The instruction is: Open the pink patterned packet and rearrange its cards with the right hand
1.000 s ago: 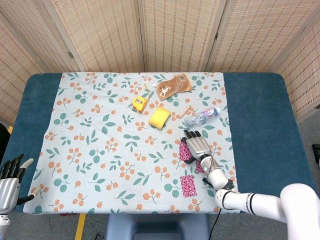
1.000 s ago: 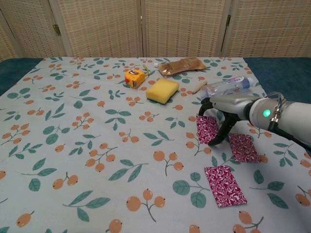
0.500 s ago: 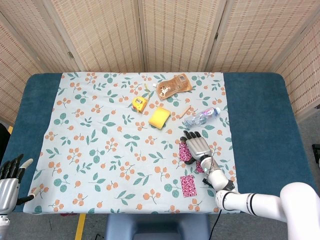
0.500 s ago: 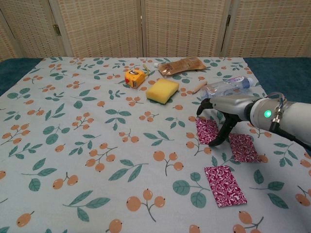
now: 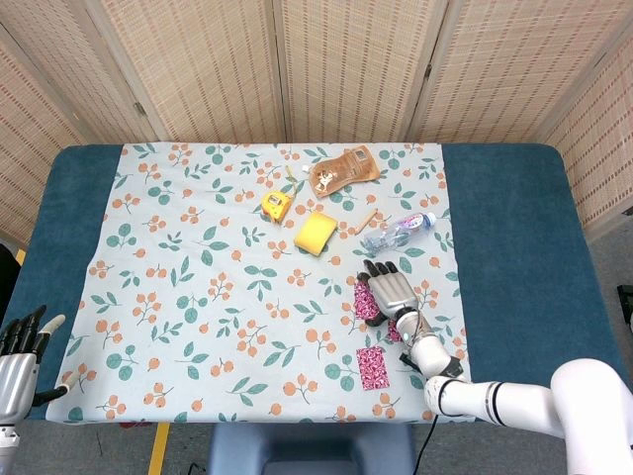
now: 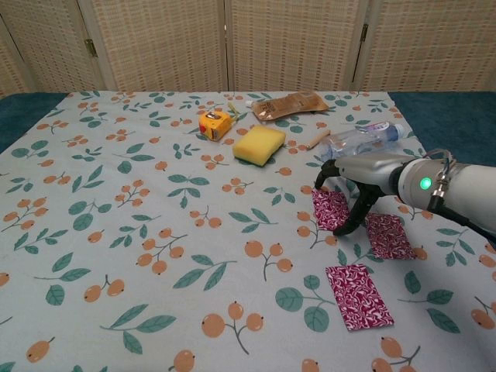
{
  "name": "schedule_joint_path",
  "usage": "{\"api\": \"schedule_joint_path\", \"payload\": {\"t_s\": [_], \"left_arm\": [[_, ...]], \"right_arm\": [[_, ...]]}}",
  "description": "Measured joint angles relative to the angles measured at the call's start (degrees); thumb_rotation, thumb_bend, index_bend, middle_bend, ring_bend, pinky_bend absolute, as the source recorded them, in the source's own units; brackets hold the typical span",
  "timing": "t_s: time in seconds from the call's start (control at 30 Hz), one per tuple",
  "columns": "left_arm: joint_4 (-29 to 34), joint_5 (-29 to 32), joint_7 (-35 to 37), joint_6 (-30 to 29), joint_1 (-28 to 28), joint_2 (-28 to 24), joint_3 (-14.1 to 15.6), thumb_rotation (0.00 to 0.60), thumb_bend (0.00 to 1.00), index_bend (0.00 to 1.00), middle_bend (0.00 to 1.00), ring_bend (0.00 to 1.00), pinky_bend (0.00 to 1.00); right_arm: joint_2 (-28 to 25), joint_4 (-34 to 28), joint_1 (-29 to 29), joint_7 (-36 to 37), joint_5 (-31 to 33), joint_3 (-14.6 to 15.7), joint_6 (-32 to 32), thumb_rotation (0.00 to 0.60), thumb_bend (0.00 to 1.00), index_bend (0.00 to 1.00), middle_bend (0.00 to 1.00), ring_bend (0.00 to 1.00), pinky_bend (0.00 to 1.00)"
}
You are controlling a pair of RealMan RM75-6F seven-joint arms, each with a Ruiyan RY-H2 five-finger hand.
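Right hand (image 6: 350,188) arched over the far-left pink patterned card (image 6: 330,208), fingertips (image 6: 342,229) down at its far-left and near-right corners; fingers apart, nothing held. Second card (image 6: 388,235) lies just right of it, third card (image 6: 358,295) nearer, all flat on the floral tablecloth (image 6: 139,201). Clear plastic bottle (image 6: 363,136) on its side beyond the hand; contents cannot be told. Brown pouch (image 6: 289,105) lies at the far edge. Left hand (image 5: 20,356) at near left off the cloth, fingers spread, empty.
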State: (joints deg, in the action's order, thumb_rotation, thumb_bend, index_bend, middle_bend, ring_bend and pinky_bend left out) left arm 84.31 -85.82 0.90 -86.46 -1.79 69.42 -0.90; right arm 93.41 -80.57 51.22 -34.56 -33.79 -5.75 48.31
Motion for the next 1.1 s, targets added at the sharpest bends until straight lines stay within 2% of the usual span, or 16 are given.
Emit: {"api": "schedule_joint_path", "payload": {"t_s": [0.13, 0.47, 0.73, 0.9, 1.1], "left_arm": [[-0.1, 0.0, 0.0, 0.1, 0.0, 0.0, 0.0, 0.6, 0.26, 0.18, 0.0, 0.04, 0.0], [-0.3, 0.0, 0.3, 0.0, 0.1, 0.1, 0.0, 0.6, 0.26, 0.18, 0.0, 0.04, 0.0], [-0.3, -0.3, 0.4, -0.1, 0.0, 0.1, 0.0, 0.6, 0.26, 0.18, 0.0, 0.04, 0.0], [-0.3, -0.3, 0.4, -0.1, 0.0, 0.1, 0.1, 0.6, 0.26, 0.18, 0.0, 0.04, 0.0], [-0.1, -0.9, 0.4, -0.2, -0.1, 0.2, 0.1, 0.6, 0.26, 0.18, 0.0, 0.04, 0.0]], "right_arm": [[-0.2, -0.5, 0.0, 0.0, 0.2, 0.1, 0.5, 0.528, 0.15, 0.27, 0.0, 0.0, 0.0], [-1.8, -2.7, -0.8, 1.5, -0.7, 0.3, 0.9, 0.528, 0.15, 0.28, 0.01, 0.0, 0.0], [-7.9, -12.1, -3.8, 5.7, -5.8, 0.8, 2.8, 0.529, 0.15, 0.28, 0.01, 0.0, 0.0], [-12.9, -19.6, -7.3, 9.4, -11.3, 2.9, 3.8, 0.529, 0.15, 0.28, 0.01, 0.0, 0.0], [-15.5, -24.5, -10.7, 11.5, -18.0, 7.1, 4.4, 0.531, 0.15, 0.28, 0.01, 0.0, 0.0]]}}
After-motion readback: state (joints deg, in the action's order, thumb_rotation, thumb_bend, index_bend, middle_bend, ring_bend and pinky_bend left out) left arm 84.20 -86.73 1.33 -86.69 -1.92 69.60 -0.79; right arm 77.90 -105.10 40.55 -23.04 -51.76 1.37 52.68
